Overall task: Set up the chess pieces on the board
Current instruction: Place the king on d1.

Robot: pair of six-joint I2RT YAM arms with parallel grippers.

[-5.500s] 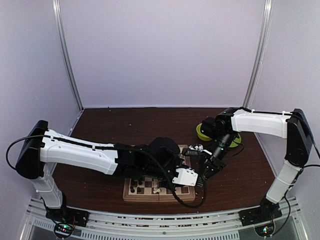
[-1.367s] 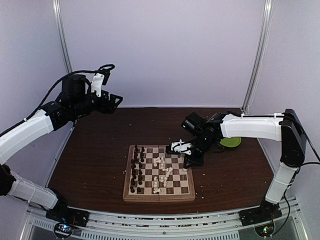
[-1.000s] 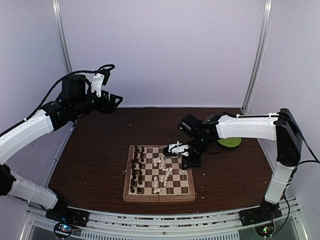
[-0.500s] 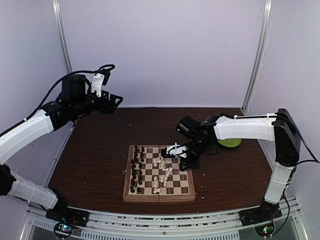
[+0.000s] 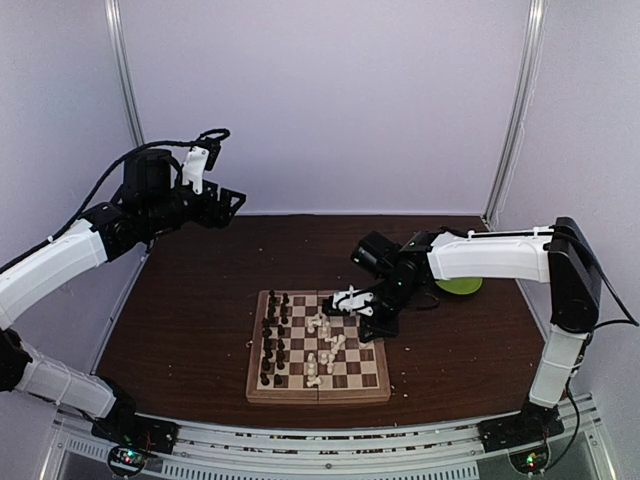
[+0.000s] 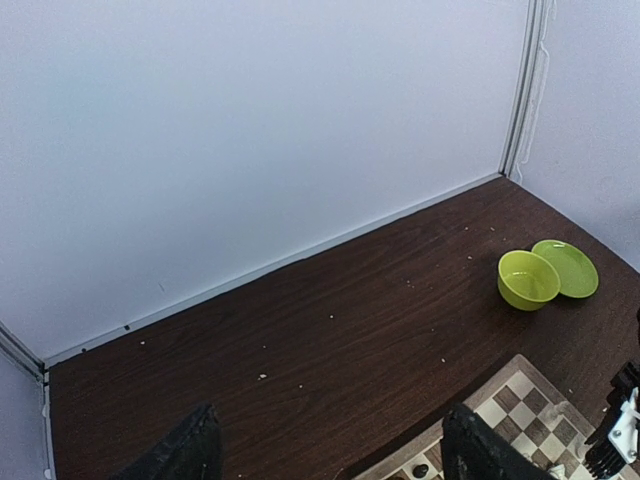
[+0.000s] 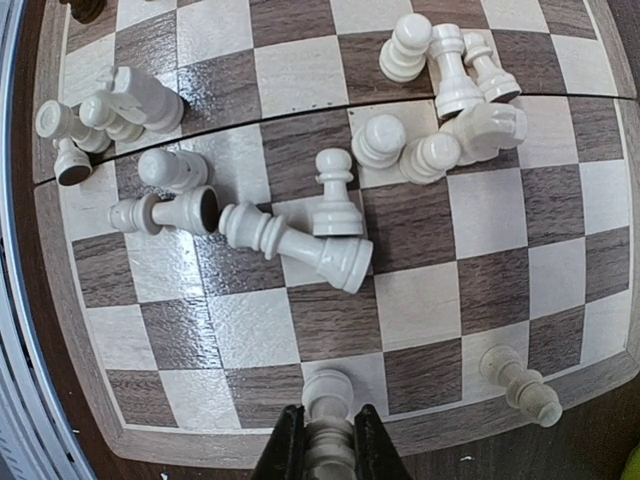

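The board [image 5: 345, 383] lies near the table's front edge. Dark chess pieces [image 5: 272, 340] stand in two files on its left side. White chess pieces [image 5: 324, 345] lie jumbled in the middle. My right gripper [image 5: 350, 300] hovers over the board's right edge, shut on a white piece [image 7: 328, 395] above a cream edge square. Close to it lie a toppled white piece [image 7: 300, 245] and an upright pawn [image 7: 335, 195] on the board [image 7: 420, 305]. My left gripper [image 5: 228, 203] is raised at the back left, open and empty, its fingers [image 6: 190, 452] wide apart.
A green bowl [image 6: 527, 278] and a green plate [image 6: 566, 267] sit on the dark table right of the board; the plate [image 5: 462, 285] shows behind my right arm. White crumbs dot the tabletop. Another white piece [image 7: 520, 385] lies by the board's border.
My left arm, which lay across the board, is now raised at the back left. Over the last second my right gripper has shifted slightly left with its piece.
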